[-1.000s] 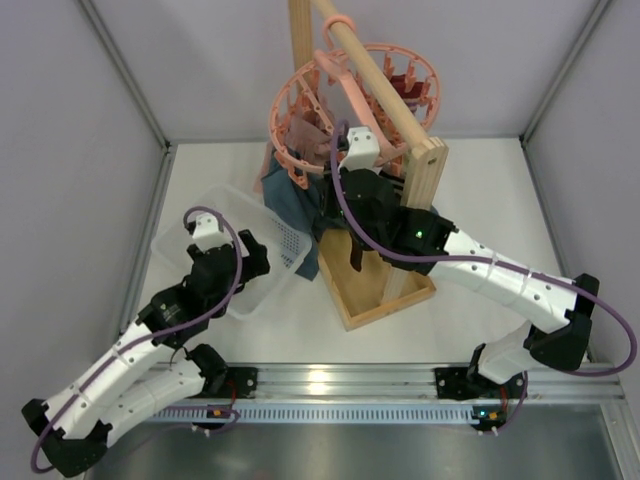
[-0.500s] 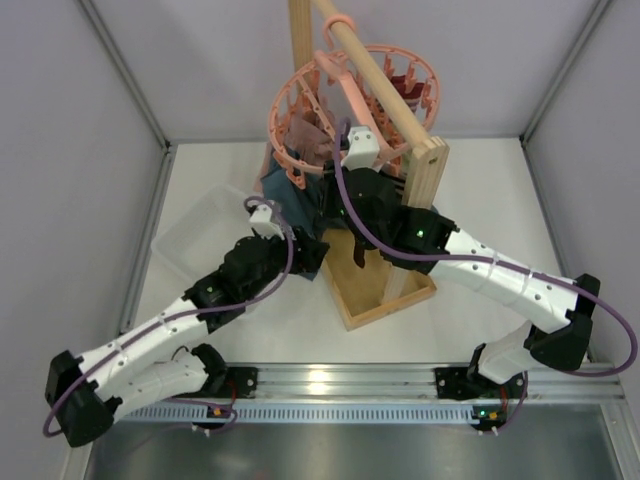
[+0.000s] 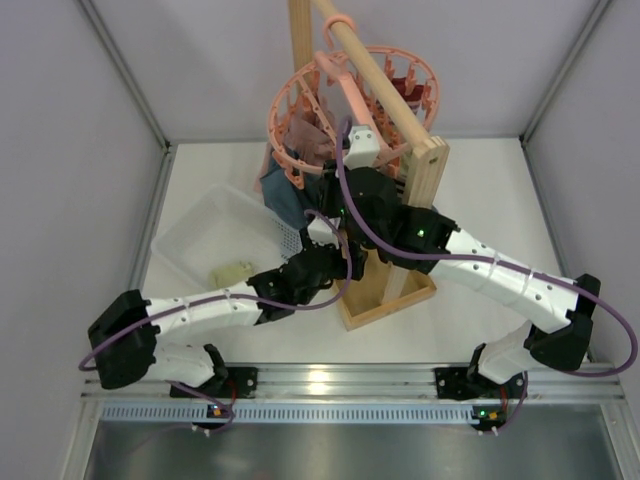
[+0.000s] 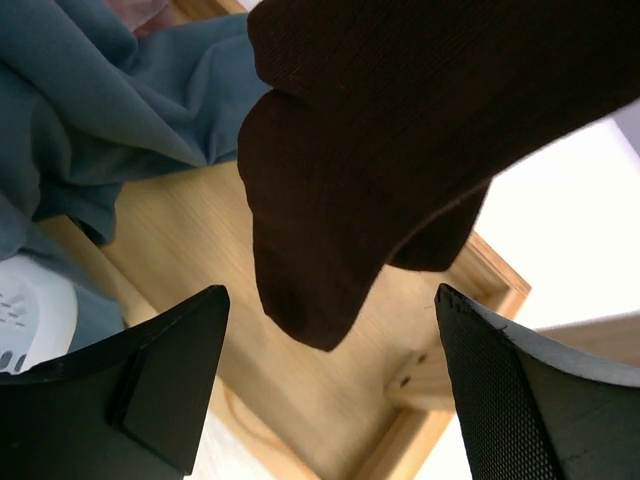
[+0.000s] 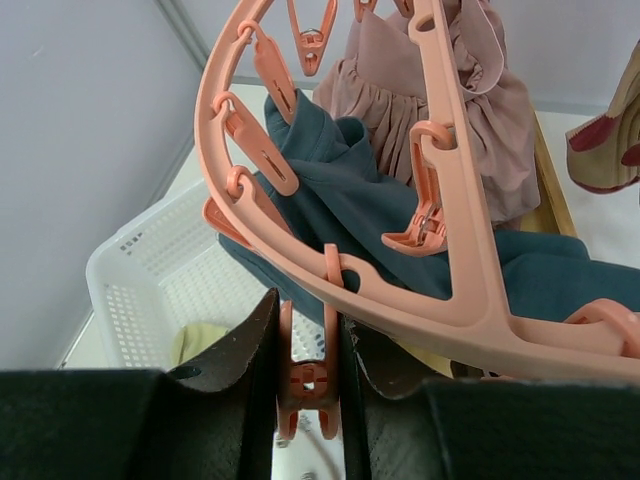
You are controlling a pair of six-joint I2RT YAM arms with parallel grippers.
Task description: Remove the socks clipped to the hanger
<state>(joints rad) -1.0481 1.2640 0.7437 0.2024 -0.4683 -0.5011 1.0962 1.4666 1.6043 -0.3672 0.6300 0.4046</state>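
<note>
The salmon-pink round hanger [image 3: 300, 160] hangs from the wooden rack's bar; its ring [image 5: 330, 270] crosses the right wrist view. My right gripper [image 3: 345, 160] is up at the ring, shut on one clip peg [image 5: 310, 385]. A dark brown sock [image 4: 340, 190] hangs down just above the gap of my left gripper [image 4: 330, 340], whose jaws stand wide open and empty below the sock's toe. My left gripper [image 3: 338, 250] sits under the hanger by the rack base. A pale cream sock [image 3: 232, 271] lies in the basket. Dark red socks [image 3: 405, 85] hang at the far side.
A white plastic basket [image 3: 190, 235] stands left of the rack, also in the right wrist view [image 5: 130, 290]. A large blue-grey cloth [image 5: 380, 210] and a dusty-pink garment [image 5: 420, 110] hang from the ring. The wooden rack's base tray [image 3: 390, 290] lies below my left gripper [image 4: 300, 400].
My left arm has swung from the basket to the right, under the hanger, to the dark brown sock. A pale cream sock now shows in the basket. The right gripper has stayed at the peg.
</note>
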